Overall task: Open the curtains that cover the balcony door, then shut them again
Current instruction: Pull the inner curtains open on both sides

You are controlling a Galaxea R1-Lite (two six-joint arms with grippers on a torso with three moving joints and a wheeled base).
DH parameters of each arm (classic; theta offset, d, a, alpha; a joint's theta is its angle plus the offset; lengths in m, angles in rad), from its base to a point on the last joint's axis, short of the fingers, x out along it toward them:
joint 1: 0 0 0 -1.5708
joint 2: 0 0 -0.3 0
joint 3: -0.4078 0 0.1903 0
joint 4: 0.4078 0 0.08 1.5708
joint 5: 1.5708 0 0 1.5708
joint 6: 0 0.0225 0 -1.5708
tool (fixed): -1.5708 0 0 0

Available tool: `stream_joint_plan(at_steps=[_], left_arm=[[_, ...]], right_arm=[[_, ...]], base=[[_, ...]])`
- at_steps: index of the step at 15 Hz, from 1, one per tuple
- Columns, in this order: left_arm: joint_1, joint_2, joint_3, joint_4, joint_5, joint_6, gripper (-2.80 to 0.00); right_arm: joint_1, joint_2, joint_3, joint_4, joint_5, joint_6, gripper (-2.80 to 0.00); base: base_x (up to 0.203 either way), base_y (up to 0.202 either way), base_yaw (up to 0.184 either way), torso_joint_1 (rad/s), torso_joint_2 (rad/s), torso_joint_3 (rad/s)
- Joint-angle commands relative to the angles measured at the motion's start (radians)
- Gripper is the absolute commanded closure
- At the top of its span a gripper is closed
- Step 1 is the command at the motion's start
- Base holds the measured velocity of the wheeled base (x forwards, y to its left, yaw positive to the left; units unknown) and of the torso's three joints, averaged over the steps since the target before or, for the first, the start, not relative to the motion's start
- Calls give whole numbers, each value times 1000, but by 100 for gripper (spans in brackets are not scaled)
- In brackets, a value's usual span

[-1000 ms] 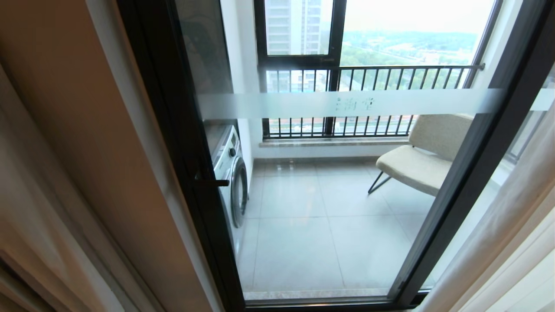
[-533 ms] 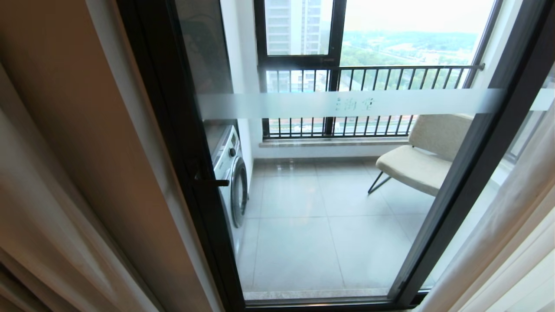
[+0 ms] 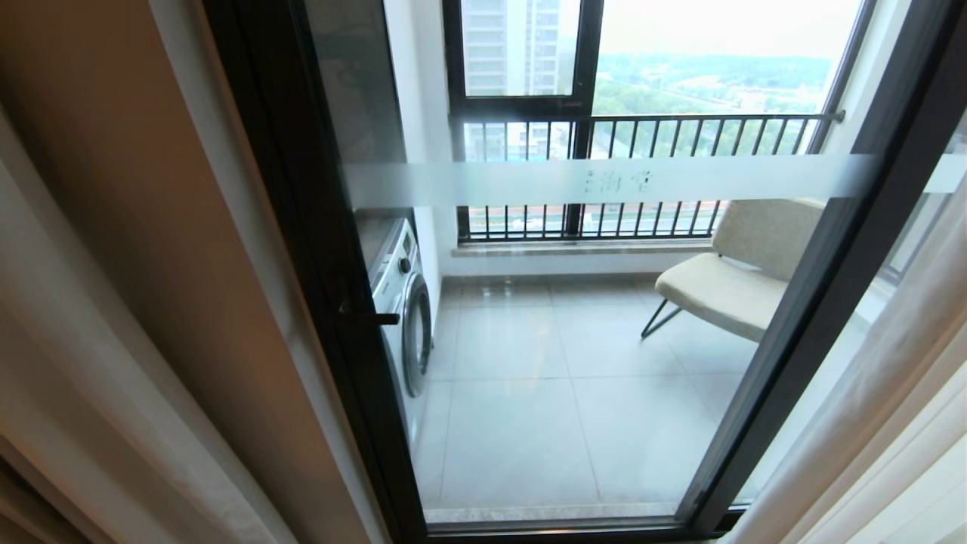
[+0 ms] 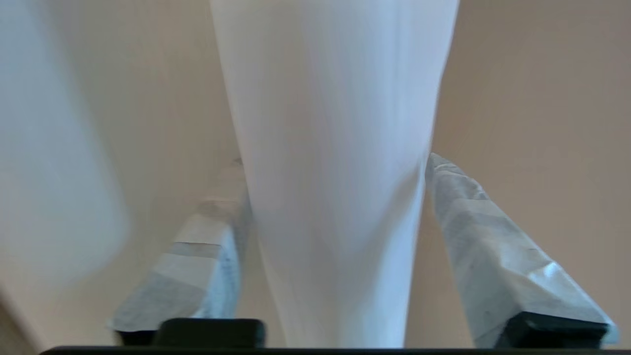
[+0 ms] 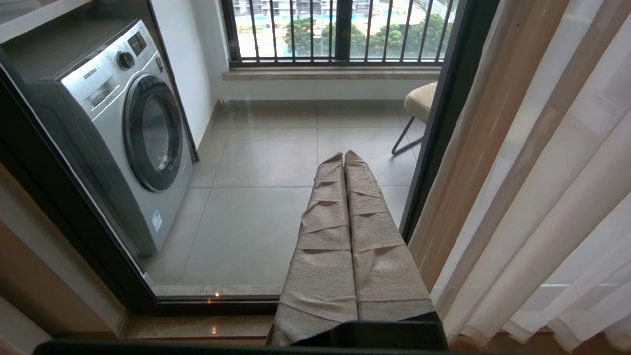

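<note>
The balcony door (image 3: 302, 227) stands uncovered in the middle of the head view, clear glass in black frames with a frosted band (image 3: 604, 181) and a small handle (image 3: 369, 317). The curtains are gathered at both sides, beige and white at the left (image 3: 113, 378) and white sheer at the right (image 3: 869, 423). Neither gripper appears in the head view. My left gripper (image 4: 334, 161) is open, with a loose fold of white sheer curtain (image 4: 335, 123) hanging between its fingers (image 4: 493, 256). My right gripper (image 5: 343, 154) is shut on nothing, hanging low by the door's bottom rail, beside the right curtains (image 5: 542, 172).
Behind the glass are a washing machine (image 3: 404, 302) at the left, a beige chair (image 3: 725, 279) at the right and a far window with a barred railing (image 3: 642, 121). A stone sill (image 5: 197, 325) runs under the door.
The pale fold of the left curtain has swung out and spread toward the lower middle of the head view. The door and the camera have not moved.
</note>
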Motion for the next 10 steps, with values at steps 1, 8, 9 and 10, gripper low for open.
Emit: stream_joint_plan(at_steps=[1,8,9,10], left_arm=[[1,-96,83,-1,1,-1,-280],[1,-385,422,4,5,-1,-280],[1,-425,473,6,8,-1,-280],[2,-458,519,7,10,-1,-280]], right_arm=[[0,2,0,0,0,0,0],[0,1,0,0,0,0,0],[0,1,0,0,0,0,0],[0,2,0,0,0,0,0]], base=[[0,0,0,0,0,0],[0,0,0,0,0,0],[0,0,0,0,0,0],[0,0,0,0,0,0]])
